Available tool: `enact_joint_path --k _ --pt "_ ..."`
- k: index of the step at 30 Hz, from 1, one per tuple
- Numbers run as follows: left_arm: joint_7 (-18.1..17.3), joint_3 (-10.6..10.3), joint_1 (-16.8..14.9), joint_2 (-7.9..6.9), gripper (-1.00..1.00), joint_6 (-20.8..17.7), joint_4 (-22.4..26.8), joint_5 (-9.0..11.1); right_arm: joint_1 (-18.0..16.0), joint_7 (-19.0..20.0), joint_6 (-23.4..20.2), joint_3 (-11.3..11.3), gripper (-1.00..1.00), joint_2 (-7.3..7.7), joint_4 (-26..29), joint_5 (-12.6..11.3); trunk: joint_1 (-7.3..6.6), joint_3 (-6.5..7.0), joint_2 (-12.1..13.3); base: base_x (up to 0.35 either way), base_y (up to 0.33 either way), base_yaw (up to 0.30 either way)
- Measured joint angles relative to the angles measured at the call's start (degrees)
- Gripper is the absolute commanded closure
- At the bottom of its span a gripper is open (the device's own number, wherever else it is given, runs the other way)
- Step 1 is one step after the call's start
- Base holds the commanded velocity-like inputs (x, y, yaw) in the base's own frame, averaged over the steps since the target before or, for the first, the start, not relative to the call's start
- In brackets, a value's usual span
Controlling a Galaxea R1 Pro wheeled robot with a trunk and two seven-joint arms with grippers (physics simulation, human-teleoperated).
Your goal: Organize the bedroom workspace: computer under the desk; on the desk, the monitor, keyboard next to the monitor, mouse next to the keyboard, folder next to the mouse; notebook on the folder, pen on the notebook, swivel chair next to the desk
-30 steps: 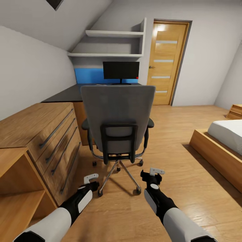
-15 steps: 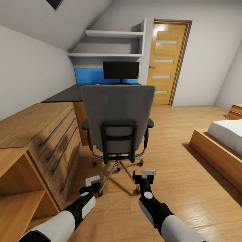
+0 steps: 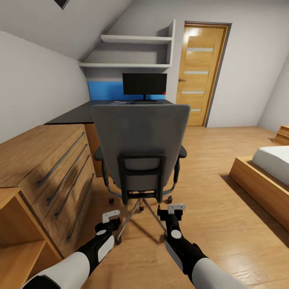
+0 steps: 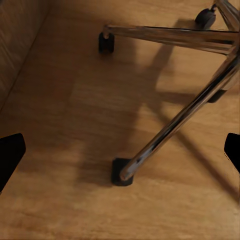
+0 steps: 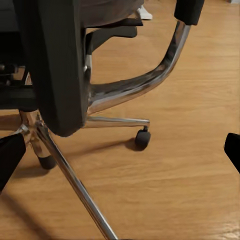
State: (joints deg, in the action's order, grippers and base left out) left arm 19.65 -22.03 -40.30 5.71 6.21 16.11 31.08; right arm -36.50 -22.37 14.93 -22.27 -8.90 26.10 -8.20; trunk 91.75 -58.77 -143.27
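The grey swivel chair [image 3: 140, 136] stands with its back to me, in front of the dark desk [image 3: 74, 113]. Its backrest hides the seat and anything on it. The black monitor [image 3: 144, 84] stands on the desk by the blue wall panel, and a small flat item [image 3: 119, 102] lies beside it, too small to identify. My left gripper [image 3: 109, 220] is open well above the floor, over a chrome chair leg [image 4: 175, 125] and its caster. My right gripper [image 3: 171, 210] is open too, behind the chair base [image 5: 115, 92].
A wooden dresser [image 3: 48, 160] and an open shelf unit [image 3: 16, 241] run along the left. A bed [image 3: 265, 172] sits at the right, a door [image 3: 200, 72] at the back, and wall shelves [image 3: 132, 52] above the desk. Wood floor lies open to the right of the chair.
The camera has come closer, so the chair looks larger. My right gripper has shifted left, in behind the chair base. The left gripper has hardly moved.
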Motion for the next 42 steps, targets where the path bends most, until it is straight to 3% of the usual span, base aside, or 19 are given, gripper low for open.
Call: enact_joint_path --k 16,42 --pt "0.3 0.0 0.0 0.0 -1.0 0.2 -0.4 0.3 0.0 0.1 0.0 0.1 -1.0 0.02 0.0 0.0 0.0 -0.01 0.0 0.321 -0.005 0.0" --pt "0.1 -0.2 0.0 -0.07 -1.0 -0.1 -0.4 0.3 0.0 0.1 0.0 0.0 -1.0 0.06 -0.1 0.1 0.0 0.03 0.0 0.321 -0.098 -0.004"
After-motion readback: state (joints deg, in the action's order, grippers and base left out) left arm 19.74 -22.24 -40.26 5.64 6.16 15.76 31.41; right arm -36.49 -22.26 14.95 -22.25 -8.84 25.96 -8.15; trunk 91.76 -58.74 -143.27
